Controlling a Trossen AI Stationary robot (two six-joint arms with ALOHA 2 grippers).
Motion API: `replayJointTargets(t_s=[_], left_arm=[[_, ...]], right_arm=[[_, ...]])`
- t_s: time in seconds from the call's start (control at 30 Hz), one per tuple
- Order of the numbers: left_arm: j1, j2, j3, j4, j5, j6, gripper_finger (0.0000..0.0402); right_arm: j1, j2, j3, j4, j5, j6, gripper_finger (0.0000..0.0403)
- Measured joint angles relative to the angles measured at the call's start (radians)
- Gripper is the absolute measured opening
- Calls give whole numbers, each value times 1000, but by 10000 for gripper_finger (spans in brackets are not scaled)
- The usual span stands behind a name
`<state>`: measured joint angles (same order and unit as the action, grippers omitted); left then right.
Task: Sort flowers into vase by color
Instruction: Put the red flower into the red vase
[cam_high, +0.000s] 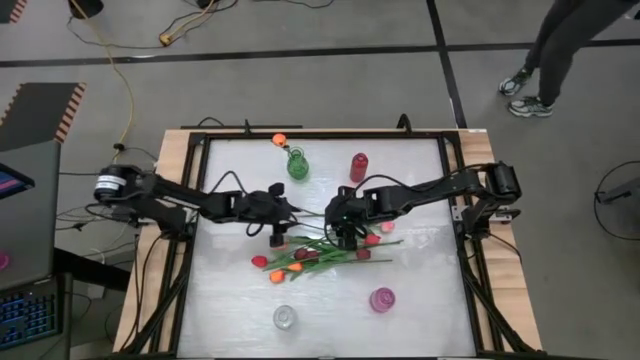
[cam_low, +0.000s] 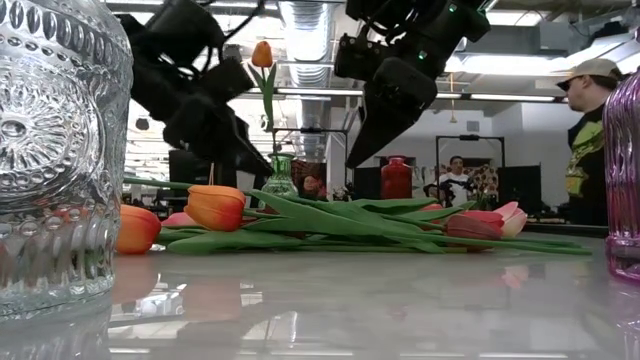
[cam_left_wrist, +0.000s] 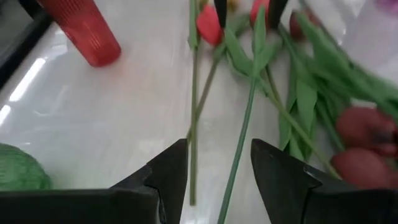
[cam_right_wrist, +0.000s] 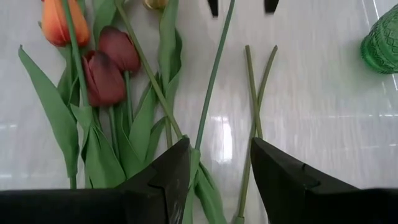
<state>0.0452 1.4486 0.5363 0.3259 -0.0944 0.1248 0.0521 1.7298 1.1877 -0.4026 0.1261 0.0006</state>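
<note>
Left arm reaches in from the table's left edge; left gripper (cam_high: 277, 232) hangs over the left end of the flower pile, jaws spread, nothing between them, with 2 thin green stems (cam_left_wrist: 239, 143) lying on the table under the gap. Flowers (cam_high: 318, 256) lie in a loose heap at table centre, stems crossing, leaves overlapping; orange heads (cam_low: 215, 206) at the left end of the heap, red and pink heads (cam_low: 485, 222) toward the right end, 2 dark maroon heads (cam_right_wrist: 106, 68) side by side in the right wrist view. Right gripper (cam_high: 347, 236) hangs over the heap just right of the left gripper, jaws apart, holding nothing, stems lying below the gap. Vases: clear vase (cam_high: 285, 317) near the front edge, left of centre; pink vase (cam_high: 382, 299) to its right; green vase (cam_high: 297, 165) at the back, holding 1 orange tulip (cam_low: 262, 55) upright; red vase (cam_high: 359, 167) just right of the green one. 1 person (cam_high: 560, 50) stands on the floor beyond the table's back right corner.
</note>
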Motion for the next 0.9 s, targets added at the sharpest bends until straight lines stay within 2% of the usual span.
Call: replayJointTargets(t_s=[0.3,0.77,0.9], left_arm=[[0,124,66,-36,5,14,164],[0,124,75,-154,9,-15,163],[0,124,75,-159,9,-32,139]], right_arm=[[0,0,0,-3,0,0,193],[0,0,0,-1,1,0,193],[0,0,0,-1,1,0,193]])
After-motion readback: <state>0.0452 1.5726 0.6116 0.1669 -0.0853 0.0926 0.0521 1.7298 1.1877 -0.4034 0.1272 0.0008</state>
